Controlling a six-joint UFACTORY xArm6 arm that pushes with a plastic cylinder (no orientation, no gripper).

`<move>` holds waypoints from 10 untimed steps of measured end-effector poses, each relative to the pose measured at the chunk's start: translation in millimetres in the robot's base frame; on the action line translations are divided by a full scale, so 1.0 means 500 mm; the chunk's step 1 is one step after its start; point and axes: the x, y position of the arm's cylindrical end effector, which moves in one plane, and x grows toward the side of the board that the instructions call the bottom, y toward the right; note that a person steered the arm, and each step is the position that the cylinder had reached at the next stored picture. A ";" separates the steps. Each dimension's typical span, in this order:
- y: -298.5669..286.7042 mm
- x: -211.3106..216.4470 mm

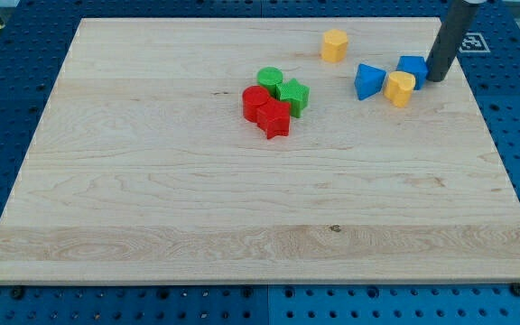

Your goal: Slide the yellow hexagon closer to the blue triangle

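The yellow hexagon (pixel 334 44) sits near the view's top, right of centre. The blue triangle (pixel 368 80) lies below and to the right of it, with a small gap between them. A second yellow block (pixel 400 88), its shape unclear, touches the triangle's right side. A blue cube (pixel 413 69) sits just above and to the right of that yellow block. My tip (pixel 436 79) is on the board against the blue cube's right side, well to the right of the hexagon.
A green cylinder (pixel 270 78) and a green star (pixel 293 94) cluster with two red blocks (pixel 258 101) (pixel 275 118) near the board's middle top. The board's right edge (pixel 495 135) is close to my tip.
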 end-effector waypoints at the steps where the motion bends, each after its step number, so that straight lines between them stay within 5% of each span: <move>1: -0.025 0.000; 5: -0.129 -0.173; 10: -0.320 -0.197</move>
